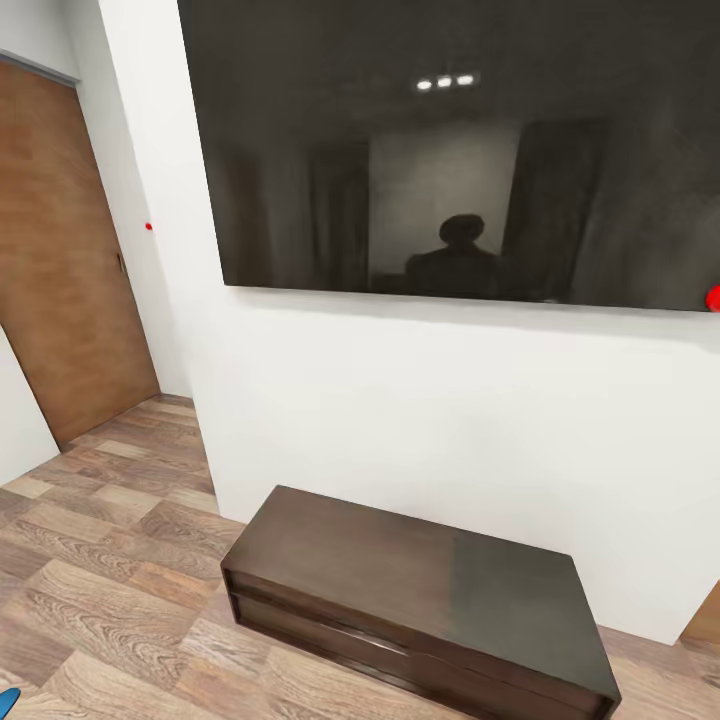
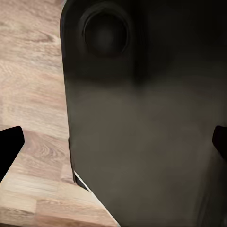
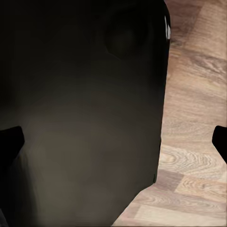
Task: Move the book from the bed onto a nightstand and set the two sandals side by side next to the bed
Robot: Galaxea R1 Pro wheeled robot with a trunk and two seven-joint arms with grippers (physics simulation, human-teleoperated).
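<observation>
In each wrist view, dark fingertips [image 2: 10, 146] [image 3: 9, 142] of a tool are seen wide apart at the frame edges, nothing held between them, over a dark robot body panel [image 2: 142, 132] and wood-plank floor [image 3: 194, 118]. In the head view, a low dark bench [image 1: 420, 600] is set against a white wall [image 1: 450, 400] under a large black screen [image 1: 450, 150]; a wooden door [image 1: 60, 260] stands at left. A blue sliver [image 1: 6, 694], possibly a sandal, is cut off at the floor's edge.

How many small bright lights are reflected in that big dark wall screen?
3, in a short row near the top of the large dark wall screen, just above the silhouette's reflection.
</observation>
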